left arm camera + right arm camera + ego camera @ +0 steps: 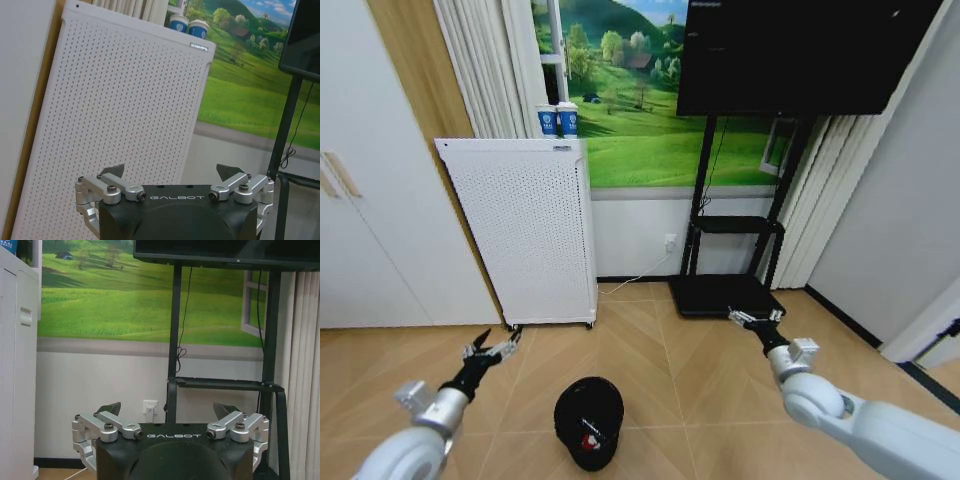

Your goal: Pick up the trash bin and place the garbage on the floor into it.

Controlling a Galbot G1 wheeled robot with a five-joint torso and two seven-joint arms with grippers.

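The black round trash bin (pixel 588 420) stands on the herringbone wooden floor (pixel 670 390), low in the head view between my two arms. A small red-and-white bit of garbage (pixel 588 439) shows at its mouth; whether it lies inside I cannot tell. My left gripper (pixel 496 347) hovers open up and to the left of the bin, clear of it. In the left wrist view the left gripper (pixel 172 171) is empty and faces the white cabinet. My right gripper (pixel 756 318) hangs open to the bin's right and farther back. That right gripper (pixel 167 408) holds nothing.
A tall white perforated cabinet (pixel 525 235) stands behind the bin at left, with two blue-and-white cups (pixel 558 120) on top. A black screen stand (pixel 725 292) with a low base stands at right, under a dark screen (pixel 800 50). White cupboard doors (pixel 370 220) line the left.
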